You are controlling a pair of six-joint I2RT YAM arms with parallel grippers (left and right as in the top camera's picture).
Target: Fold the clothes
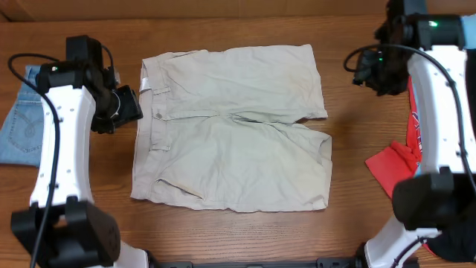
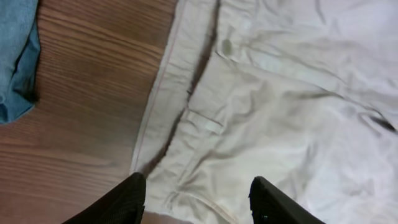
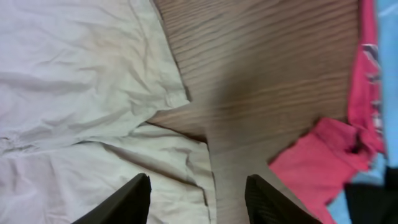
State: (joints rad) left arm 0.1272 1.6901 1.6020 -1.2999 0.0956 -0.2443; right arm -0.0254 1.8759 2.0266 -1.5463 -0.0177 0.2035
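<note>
The shorts lie flat on the table, waistband left and hems right, so each arm can reach one end. The left gripper hovers spread above the waistband. The right gripper hovers spread above the hems; both are empty.

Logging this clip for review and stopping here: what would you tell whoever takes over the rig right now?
The left gripper is open and empty, above the waistband of the khaki shorts.
The right gripper is open and empty, above the leg hems.
The shorts lie spread flat on the table, with no fold made.
The denim garment sits at the left edge and the red garment at the right.
Left to do: all the folding.
</note>
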